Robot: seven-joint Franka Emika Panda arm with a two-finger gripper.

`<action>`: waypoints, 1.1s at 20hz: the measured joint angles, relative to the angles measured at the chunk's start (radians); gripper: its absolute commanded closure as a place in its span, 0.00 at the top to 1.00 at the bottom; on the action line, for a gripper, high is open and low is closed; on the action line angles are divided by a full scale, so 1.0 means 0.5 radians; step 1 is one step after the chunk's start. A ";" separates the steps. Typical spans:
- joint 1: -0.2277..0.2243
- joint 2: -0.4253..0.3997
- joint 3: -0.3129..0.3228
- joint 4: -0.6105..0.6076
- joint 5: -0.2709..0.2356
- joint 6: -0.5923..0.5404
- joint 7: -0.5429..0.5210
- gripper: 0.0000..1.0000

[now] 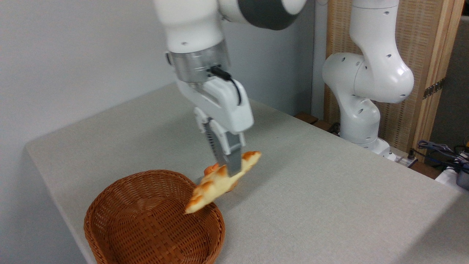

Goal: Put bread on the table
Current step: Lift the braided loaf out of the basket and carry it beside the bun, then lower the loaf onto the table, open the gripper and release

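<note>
The bread (212,187), a long golden-orange loaf with pale patches, hangs tilted in the air, its low end over the right rim of the brown wicker basket (146,220) and its high end out over the table (311,190). My gripper (229,167) points down and is shut on the bread near its middle. Behind the loaf a small orange bun (211,169) peeks out, mostly hidden.
The basket sits near the table's front left corner and looks empty inside. The arm's white base (361,110) stands at the back right beyond the table edge, with cables (439,150) beside it. Grey-beige tabletop stretches to the right of the basket.
</note>
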State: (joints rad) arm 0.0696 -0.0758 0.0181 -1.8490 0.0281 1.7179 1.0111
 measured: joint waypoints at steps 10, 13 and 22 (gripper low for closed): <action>-0.003 -0.185 0.090 -0.440 0.000 0.010 0.122 1.00; -0.003 -0.183 0.090 -0.458 0.000 0.015 0.122 1.00; -0.003 -0.193 0.090 -0.423 0.000 0.020 0.122 1.00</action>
State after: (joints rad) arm 0.0680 -0.1722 0.0629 -2.0606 0.0282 1.7279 1.0720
